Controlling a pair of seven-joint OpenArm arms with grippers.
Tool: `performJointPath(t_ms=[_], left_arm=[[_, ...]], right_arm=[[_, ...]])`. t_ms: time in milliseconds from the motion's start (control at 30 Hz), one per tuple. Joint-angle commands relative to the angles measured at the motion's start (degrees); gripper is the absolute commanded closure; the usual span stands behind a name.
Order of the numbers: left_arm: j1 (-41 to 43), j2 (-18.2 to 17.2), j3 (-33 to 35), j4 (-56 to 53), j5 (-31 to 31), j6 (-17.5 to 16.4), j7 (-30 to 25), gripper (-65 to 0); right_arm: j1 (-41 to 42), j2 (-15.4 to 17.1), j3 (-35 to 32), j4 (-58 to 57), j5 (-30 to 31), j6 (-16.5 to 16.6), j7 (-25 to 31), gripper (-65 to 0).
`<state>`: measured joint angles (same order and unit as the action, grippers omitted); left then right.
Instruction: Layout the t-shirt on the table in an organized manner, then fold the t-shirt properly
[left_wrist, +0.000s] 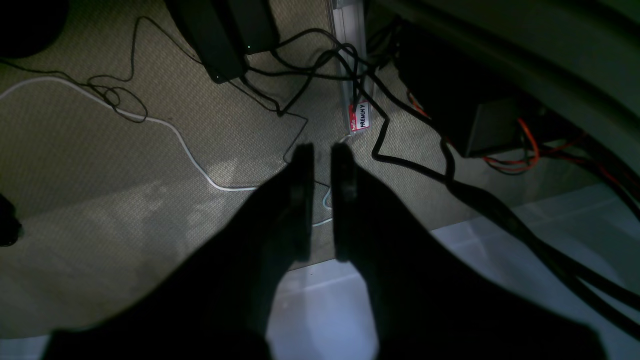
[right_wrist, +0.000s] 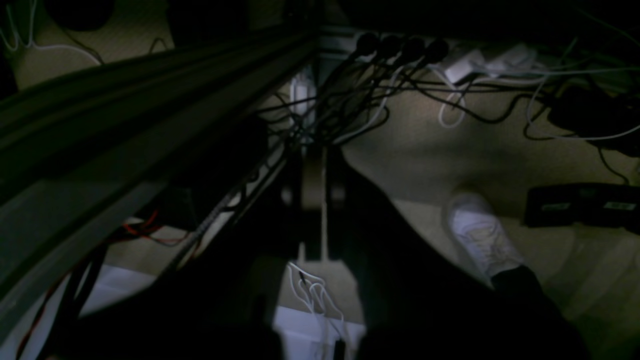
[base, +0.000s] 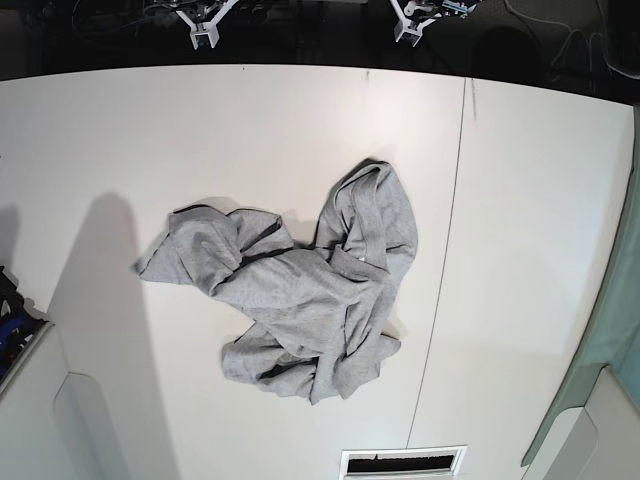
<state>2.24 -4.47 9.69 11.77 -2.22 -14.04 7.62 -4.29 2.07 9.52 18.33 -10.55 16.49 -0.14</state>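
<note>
Mid-frame on the table (base: 520, 200), the t-shirt (base: 300, 290) lies crumpled; laying out hasn't begun. Left gripper (left_wrist: 322, 150) narrowly parted, right gripper (right_wrist: 314, 165) closed, both empty. Next: reach for an edge.

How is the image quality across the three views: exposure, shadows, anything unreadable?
Base view: bright and even, the t-shirt sharp on the table, soft shadows at left. Left wrist view: dim, the left hand a black silhouette. Right wrist view: darker still, the right hand barely distinguishable.
</note>
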Motion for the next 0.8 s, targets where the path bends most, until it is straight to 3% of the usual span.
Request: performJointPath(t_ms=[0,767], left_arm=[[0.15,-0.15,0.04,0.24,-0.11,-0.52,-0.13,-6.3],[0.52,-0.17,0.04,0.28,-0.11,-0.55,-0.13,-6.3]], right_arm=[[-0.17,0.31,0.15,0.44,0.04,0.44,0.59,-0.4],[-0.20,0.31,0.15,0.90,0.07,0.44,0.57,-0.4]])
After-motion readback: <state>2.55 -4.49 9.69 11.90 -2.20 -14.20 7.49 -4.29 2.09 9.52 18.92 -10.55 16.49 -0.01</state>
